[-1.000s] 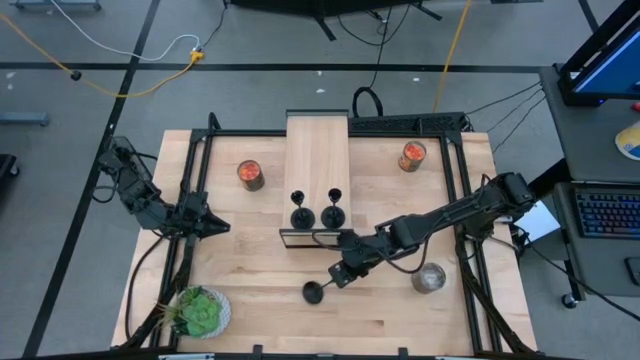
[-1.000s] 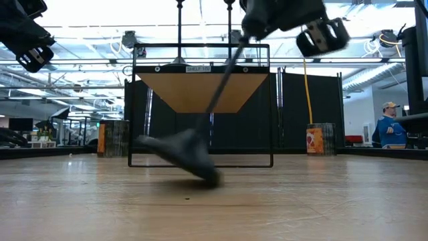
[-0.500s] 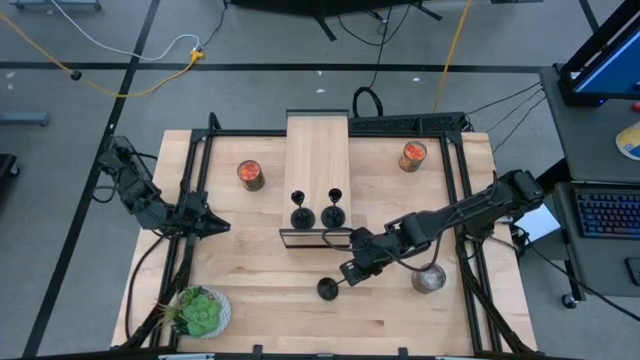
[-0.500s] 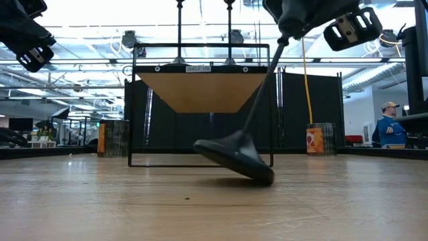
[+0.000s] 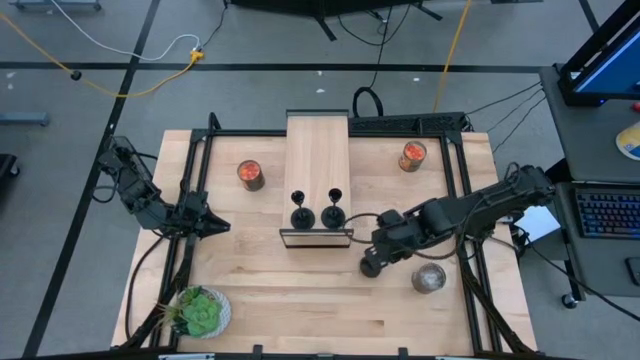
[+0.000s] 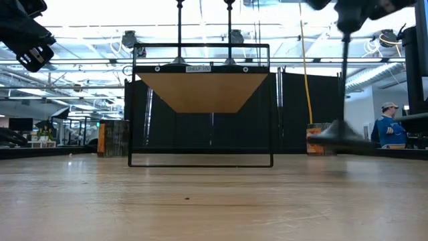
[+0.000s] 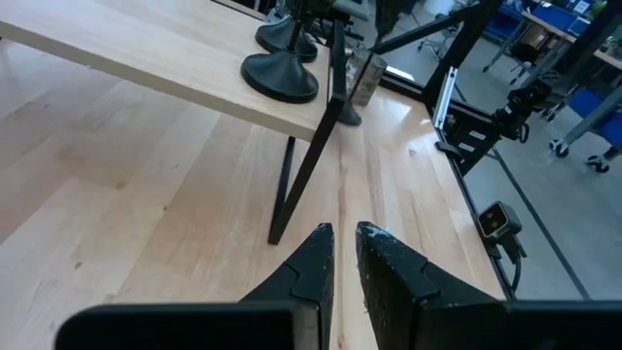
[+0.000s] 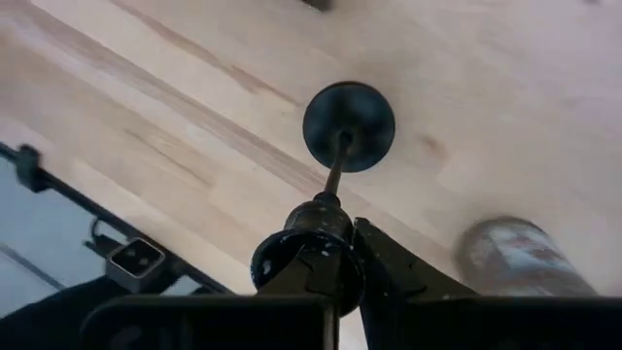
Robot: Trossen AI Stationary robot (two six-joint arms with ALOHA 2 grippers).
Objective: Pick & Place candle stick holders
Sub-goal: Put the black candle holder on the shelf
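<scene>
While I am carrying the third candle stick holder [image 5: 371, 266] in my right gripper [image 8: 335, 255], my fingers are closing tight around its small cup top, and the thin stem and round base are hanging below, clear of the table [image 5: 270, 300]. It is hanging close to upright, just beside the front corner of the wooden shelf [image 5: 317, 150], near the clear glass jar [image 5: 429, 278]. Two other holders [image 5: 315, 212] are standing on the shelf's front edge. I am judging the piece as rigid and light, with most of its weight in the base, so it is likely swinging like a pendulum under a top grip; the smooth black finish may be slippery. My left gripper [image 7: 340, 255] is waiting at the table's left side, its fingers nearly together and holding nothing.
</scene>
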